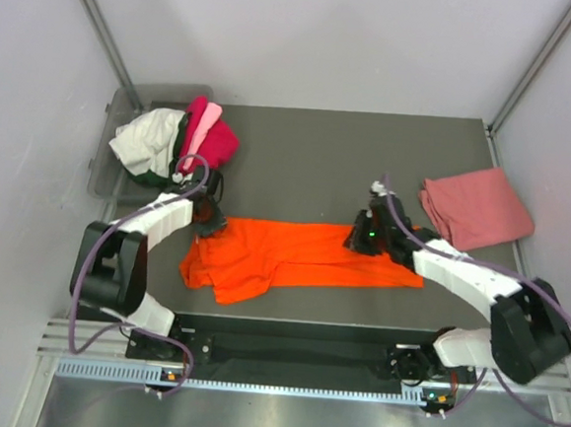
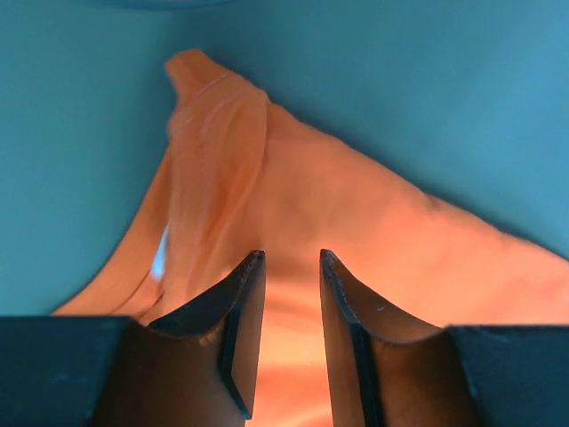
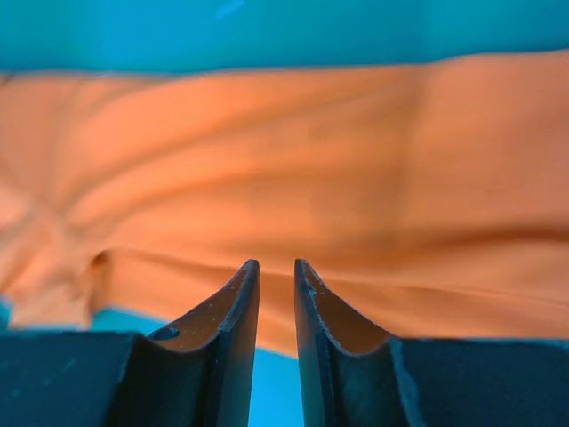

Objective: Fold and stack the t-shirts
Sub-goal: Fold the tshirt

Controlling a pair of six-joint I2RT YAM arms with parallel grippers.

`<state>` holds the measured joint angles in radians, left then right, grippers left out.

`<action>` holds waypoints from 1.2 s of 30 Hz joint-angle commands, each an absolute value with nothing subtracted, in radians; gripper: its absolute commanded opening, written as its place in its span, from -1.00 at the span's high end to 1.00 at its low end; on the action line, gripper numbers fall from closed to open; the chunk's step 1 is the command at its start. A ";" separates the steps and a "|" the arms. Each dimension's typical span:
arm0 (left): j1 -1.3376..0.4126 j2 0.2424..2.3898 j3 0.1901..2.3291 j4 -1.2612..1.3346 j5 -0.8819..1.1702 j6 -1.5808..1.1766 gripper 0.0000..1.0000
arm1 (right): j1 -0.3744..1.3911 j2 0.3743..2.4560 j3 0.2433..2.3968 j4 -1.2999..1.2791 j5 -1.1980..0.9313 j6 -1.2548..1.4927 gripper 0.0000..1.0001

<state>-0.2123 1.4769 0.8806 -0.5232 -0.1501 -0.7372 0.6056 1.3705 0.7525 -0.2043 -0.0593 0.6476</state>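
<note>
A bright orange t-shirt (image 1: 292, 254) lies on the dark table as a long, creased strip. My left gripper (image 1: 209, 219) is over its far left edge. In the left wrist view the jaws (image 2: 292, 253) stand a narrow gap apart, with orange cloth (image 2: 356, 205) under and beyond them. My right gripper (image 1: 362, 241) is over the far right part of the shirt. Its jaws (image 3: 276, 262) are also slightly apart. Bare table shows between them, just short of the cloth's edge (image 3: 284, 160). A folded salmon-pink t-shirt (image 1: 476, 207) lies at the right.
A grey plastic bin (image 1: 126, 97) at the back left holds a heap of shirts: magenta (image 1: 217, 139), light pink (image 1: 204, 120), white (image 1: 148, 138) and a bit of dark green (image 1: 155, 176). White walls close in the table on three sides.
</note>
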 commanded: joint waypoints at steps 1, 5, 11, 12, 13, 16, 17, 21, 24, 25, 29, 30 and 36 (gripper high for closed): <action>-0.212 1.589 0.925 -0.445 -0.133 -0.755 0.29 | 0.476 1.206 0.677 -0.325 0.104 0.592 0.53; -0.210 1.693 0.950 -0.439 -0.129 -0.787 0.30 | 0.358 1.125 0.620 -0.348 0.162 0.592 0.51; -0.210 1.727 0.953 -0.451 -0.173 -0.814 0.30 | 0.269 1.153 0.634 -0.373 0.282 0.557 0.51; -0.210 1.724 0.953 -0.454 -0.182 -0.816 0.29 | 0.243 1.161 0.638 -0.373 0.294 0.557 0.51; -0.210 1.717 0.950 -0.462 -0.205 -0.819 0.29 | 0.229 1.169 0.640 -0.373 0.302 0.555 0.52; -0.210 1.689 0.937 -0.485 -0.235 -0.831 0.28 | 0.181 1.190 0.641 -0.356 0.307 0.531 0.53; -0.210 1.680 0.931 -0.485 -0.245 -0.834 0.28 | 0.172 1.193 0.644 -0.347 0.308 0.526 0.53; -0.209 1.619 0.899 -0.498 -0.278 -0.848 0.27 | 0.127 1.200 0.661 -0.342 0.316 0.508 0.53; -0.207 1.586 0.876 -0.502 -0.293 -0.856 0.26 | 0.127 1.227 0.669 -0.350 0.302 0.514 0.54; -0.204 1.580 0.874 -0.506 -0.296 -0.859 0.26 | 0.127 1.236 0.663 -0.357 0.299 0.517 0.58; -0.199 1.557 0.871 -0.515 -0.305 -0.858 0.26 | 0.127 1.243 0.631 -0.442 0.344 0.621 0.88; -0.199 1.546 0.870 -0.518 -0.308 -0.857 0.26 | 0.126 1.236 0.611 -0.457 0.345 0.644 1.00; -0.199 1.511 0.871 -0.532 -0.328 -0.857 0.26 | 0.126 1.070 0.571 -0.617 0.362 0.807 1.00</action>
<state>-0.2054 1.5608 0.8730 -0.5037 -0.2829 -0.8513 0.1352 1.1801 0.5762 -0.5217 0.3218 0.7021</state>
